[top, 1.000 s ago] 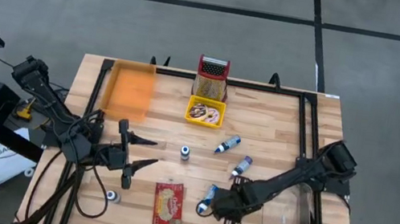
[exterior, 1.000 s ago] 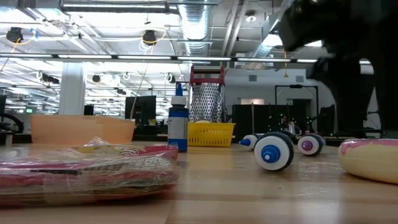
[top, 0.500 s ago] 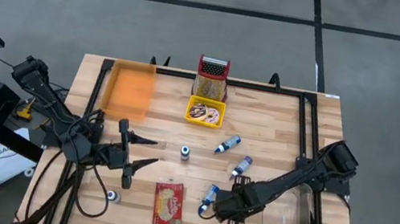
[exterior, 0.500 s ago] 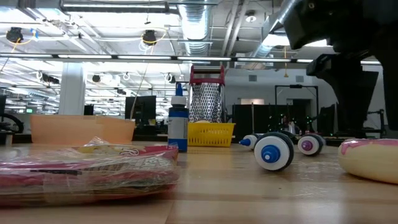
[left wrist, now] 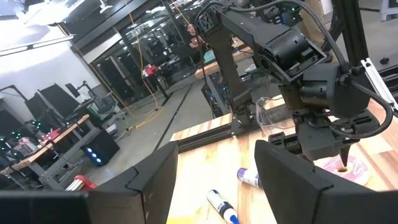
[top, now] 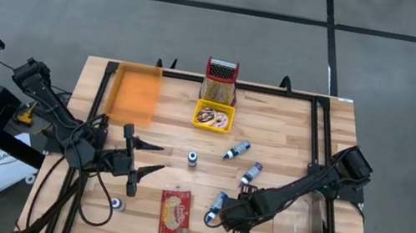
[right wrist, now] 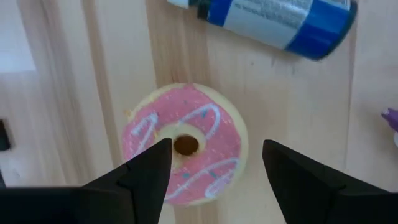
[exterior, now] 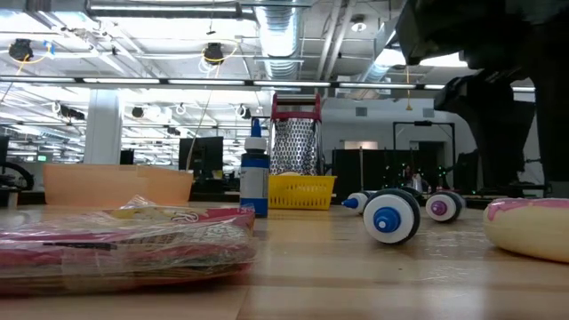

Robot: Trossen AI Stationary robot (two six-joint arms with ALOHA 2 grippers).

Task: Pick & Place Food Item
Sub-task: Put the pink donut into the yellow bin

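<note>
Right gripper [right wrist: 211, 171] spread over pink donut [right wrist: 185, 144] — not touching, left gripper [top: 146, 159] (waiting) spread

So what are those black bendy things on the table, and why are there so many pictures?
They are two robot arms, each ending in a two-finger claw. One picture looks down from above, one looks level across the table, and each arm carries a camera on its wrist. The right claw hangs open right over a pink donut, not touching it yet. The left claw waits open over bare wood, holding nothing. On the wooden table also lie small blue bottles, a red snack packet, a yellow basket, a grater and an orange tray.
</note>
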